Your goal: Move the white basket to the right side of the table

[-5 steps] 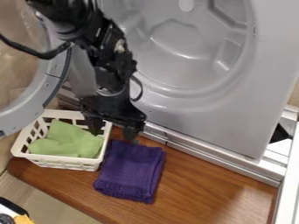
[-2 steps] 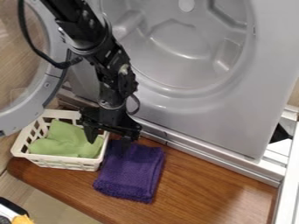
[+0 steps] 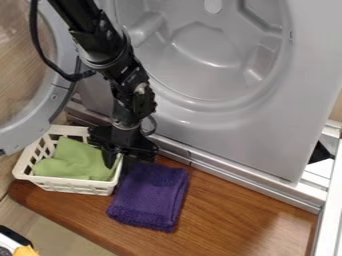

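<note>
One white basket (image 3: 72, 185), and here it sits at the left end of the wooden table (image 3: 230, 207)! It's a creamy white, looks like plastic, with a smooth raised rim, rows of slots through its walls and slightly rounded corners. Inside, a rumpled light-green cloth (image 3: 79, 161) covers much of the floor and leans up to the right wall.

And there's the black gripper (image 3: 119, 162), right at the basket's right side, pointing down! Its fingers stand partly apart, one inside the basket by the green cloth, the other outside, with the right wall between them; whether they touch that wall, I cannot tell.

Just to the right of the basket lies a folded purple towel (image 3: 150, 197), textured, fuzzy along its near edge. On the far side, a grey appliance panel (image 3: 260, 145) rises, and a round door (image 3: 59, 92) hangs open at the left.
</note>
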